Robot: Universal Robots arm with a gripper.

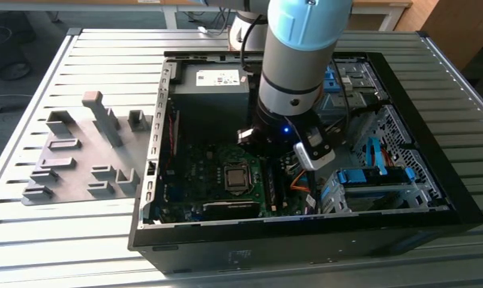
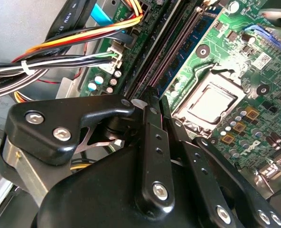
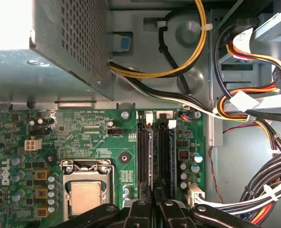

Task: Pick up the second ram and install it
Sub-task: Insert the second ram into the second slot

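Item: second ram (image 3: 153, 159), dark stick standing on edge over the black memory slots (image 3: 143, 161) beside the processor socket (image 3: 86, 192). Long axis runs straight away from the claw (image 3: 153, 202), whose narrowed fingers pinch it near its middle, directly above the motherboard (image 1: 225, 174).

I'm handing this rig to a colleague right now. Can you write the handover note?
Gripper: down inside the open computer case, right over the motherboard's memory slots; nearly shut.
Things: one memory stick stands in a slot beside the gripper. The grey holder tray lies outside the case, on the exterior view's left.
Done: the arm is at the slots.
Left: unclear whether the second ram is seated.
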